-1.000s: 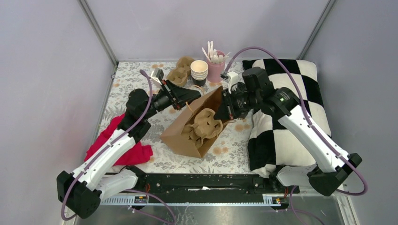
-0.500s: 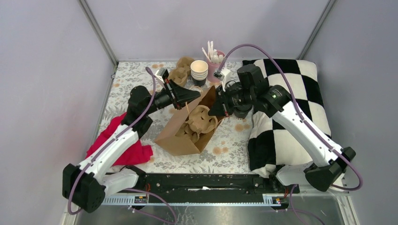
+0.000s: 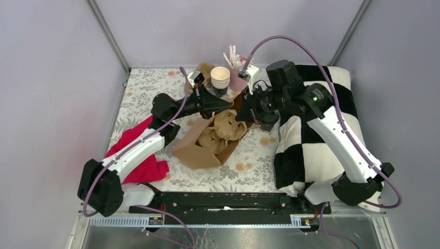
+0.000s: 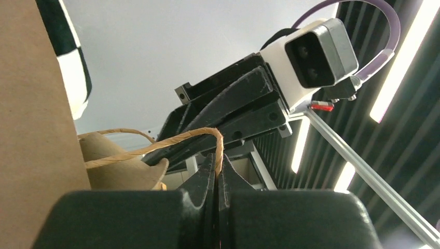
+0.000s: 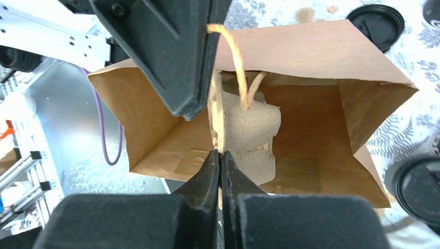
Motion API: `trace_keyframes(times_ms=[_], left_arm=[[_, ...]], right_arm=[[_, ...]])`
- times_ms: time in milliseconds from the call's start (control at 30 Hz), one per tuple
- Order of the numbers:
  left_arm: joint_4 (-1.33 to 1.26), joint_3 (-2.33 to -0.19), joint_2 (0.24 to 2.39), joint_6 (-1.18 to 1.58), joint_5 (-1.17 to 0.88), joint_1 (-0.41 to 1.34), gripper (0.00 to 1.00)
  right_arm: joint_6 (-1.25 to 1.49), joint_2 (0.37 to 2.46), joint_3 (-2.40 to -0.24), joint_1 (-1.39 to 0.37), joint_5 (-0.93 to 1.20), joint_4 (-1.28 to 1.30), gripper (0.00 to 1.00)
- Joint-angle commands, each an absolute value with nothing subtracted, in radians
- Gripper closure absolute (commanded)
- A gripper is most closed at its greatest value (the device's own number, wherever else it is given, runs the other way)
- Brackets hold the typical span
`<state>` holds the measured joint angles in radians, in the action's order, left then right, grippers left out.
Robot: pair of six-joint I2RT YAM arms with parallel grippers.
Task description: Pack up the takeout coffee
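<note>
The paper bag [image 3: 200, 153] is rising more upright for packing, left jaws clenching its string handle [image 4: 171, 139], right jaws pinching the edge of the pulp cup carrier inside.

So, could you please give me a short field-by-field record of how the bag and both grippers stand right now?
bag: brown paper bag, tilted, mouth open
inside bag: pulp cup carrier; no cup visible in it
left gripper: shut on the twine handle
right gripper: shut, apparently on the carrier's edge
beside bag: black lid; second black round top, unclear whether a cup sits beneath
behind bag: stack of lidless cups
</note>
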<state>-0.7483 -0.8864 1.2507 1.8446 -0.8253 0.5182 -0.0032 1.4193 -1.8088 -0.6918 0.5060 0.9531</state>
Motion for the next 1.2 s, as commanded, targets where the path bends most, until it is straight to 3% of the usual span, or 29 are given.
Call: trace_keyframes(times_ms=[0,167,567,700,800,1167], left_arm=[[-0.97,-0.921,1.292,1.936,-0.871,0.537,1.0],[-0.991,-0.875,1.297,1.94,-0.859,0.535,1.0],[-0.868,-0.742,1.18,1.882,-0.787,0.442,1.0],[-0.853,-0.737,1.163,1.877,-0.788,0.431,1.0],[-0.829,-0.739,1.158,1.866,-0.796,0.424,1.0],[-0.824,-0.752,1.176,1.864,-0.83,0.407,1.0]], right_arm=[[-0.05,1.378,-1.75,-0.702,0.433,0.995,1.0],[-0.02,1.403,-1.722,-0.726,0.447,0.926,1.0],[0.137,1.371,-1.436,-0.732,0.58,0.554,1.0],[0.112,1.381,-1.425,-0.732,0.583,0.534,0.99],[0.056,1.39,-1.43,-0.732,0.583,0.535,0.92],[-0.05,1.435,-1.401,-0.732,0.561,0.5,0.87]])
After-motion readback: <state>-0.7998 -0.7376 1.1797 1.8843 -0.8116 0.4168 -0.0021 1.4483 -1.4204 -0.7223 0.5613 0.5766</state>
